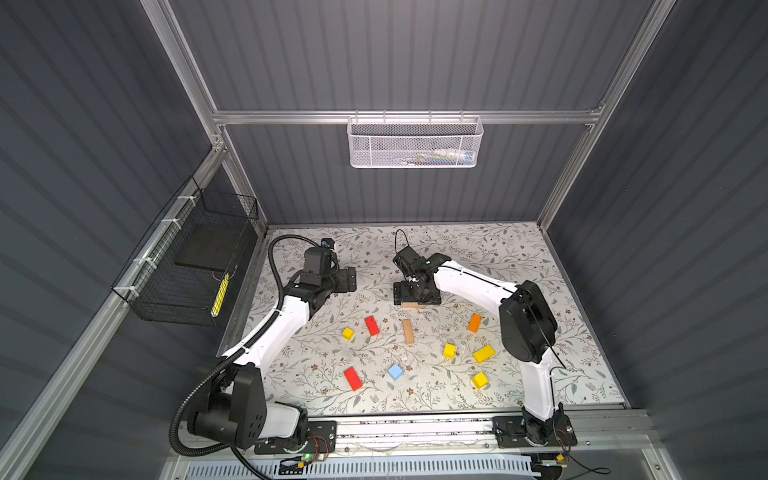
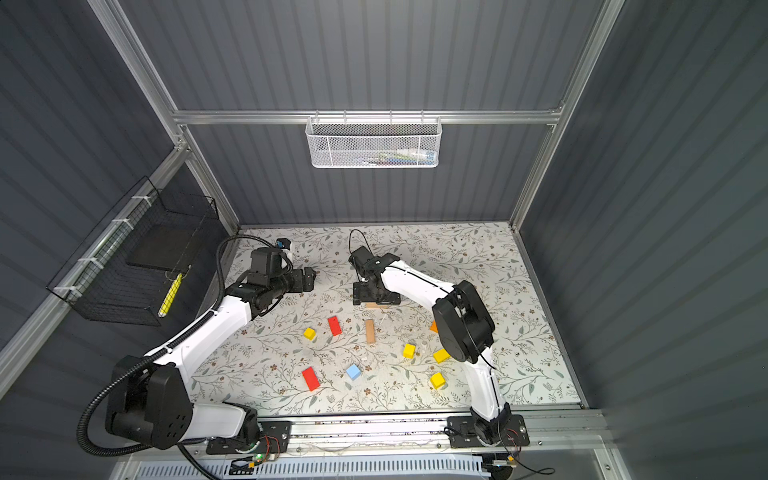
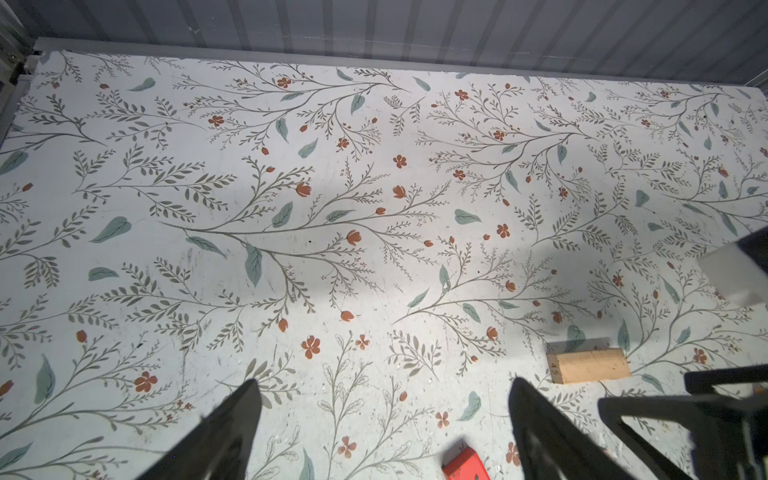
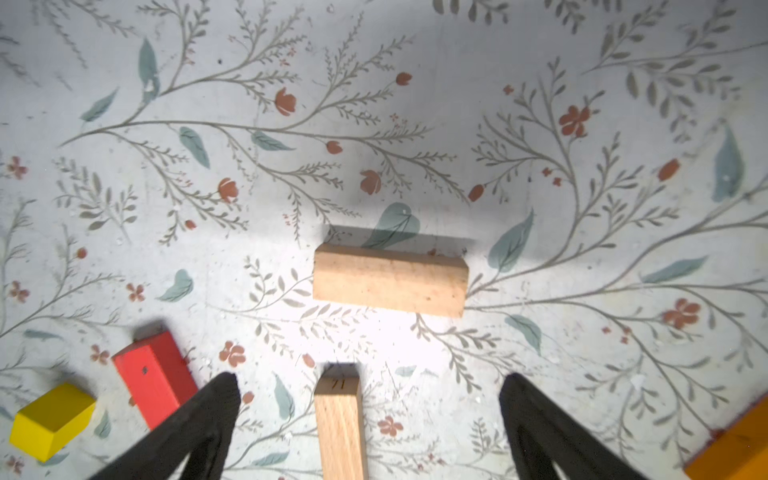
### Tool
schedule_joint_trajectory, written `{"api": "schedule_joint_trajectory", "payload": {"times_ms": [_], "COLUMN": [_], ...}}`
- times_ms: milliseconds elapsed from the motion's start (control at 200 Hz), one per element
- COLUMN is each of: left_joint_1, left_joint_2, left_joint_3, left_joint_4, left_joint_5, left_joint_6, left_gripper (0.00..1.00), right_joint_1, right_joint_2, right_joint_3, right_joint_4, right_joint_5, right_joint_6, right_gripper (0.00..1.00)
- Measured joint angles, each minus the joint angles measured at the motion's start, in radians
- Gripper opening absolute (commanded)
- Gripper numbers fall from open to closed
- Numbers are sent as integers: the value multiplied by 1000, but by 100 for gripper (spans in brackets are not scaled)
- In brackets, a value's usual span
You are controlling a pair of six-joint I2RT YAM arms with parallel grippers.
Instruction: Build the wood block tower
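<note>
1. Black fingers (image 4: 199,419) of the right gripper (image 4: 370,380) stand wide apart and hold nothing. A bare tan oblong wooden brick (image 4: 390,280) lies flat on the floral tabletop (image 4: 582,374) just ahead of their tips, its long side running across the gap.
2. Framed between those fingers in the right wrist view is a second bare tan brick (image 4: 340,428), pointing lengthwise. In both top views it lies clear of the gripper, on the side toward the arm bases.
3. Outside one finger lie a red painted oblong brick (image 4: 156,378) and a yellow painted cube (image 4: 52,419). Outside the other finger, the corner of an orange painted brick (image 4: 735,449) shows.
4. Fingers (image 3: 232,424) of the left gripper (image 3: 384,399) are also spread wide and empty, with the end of a red brick showing between them at the bottom edge of the view. The first tan brick lies beyond one of them, apart.
5. No tower stands yet. The wood blocks, a light-blue cube (image 1: 395,372) among them, lie singly and scattered, none resting on another.
6. The step in hand seems to concern the crosswise brick, either as the base or as the first pick.
   - To grasp it well, the wrist should probably turn so the fingers close across its narrow width.
   - They should come straight down at mid-length, so it neither pivots nor tips.
   - The second tan brick sits close enough to be nudged.
</note>
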State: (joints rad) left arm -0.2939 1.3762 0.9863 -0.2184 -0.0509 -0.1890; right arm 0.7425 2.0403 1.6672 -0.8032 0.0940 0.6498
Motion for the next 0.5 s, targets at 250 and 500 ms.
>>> {"api": "schedule_joint_trajectory", "payload": {"times_ms": [250, 500], "left_joint_1": [0, -1], "left_joint_2": [-13, -34], "left_joint_3": [0, -20], "left_joint_4": [-6, -9], "left_joint_5": [0, 0], "left_joint_6": [-3, -8], "left_gripper": [93, 92], "right_joint_1": [71, 152], "right_joint_2": [-104, -124], "right_joint_3": [-105, -193], "right_joint_4": [-12, 17], "right_joint_5": [-3, -102], "right_joint_6": [-28, -42], "right_gripper": [87, 43]}}
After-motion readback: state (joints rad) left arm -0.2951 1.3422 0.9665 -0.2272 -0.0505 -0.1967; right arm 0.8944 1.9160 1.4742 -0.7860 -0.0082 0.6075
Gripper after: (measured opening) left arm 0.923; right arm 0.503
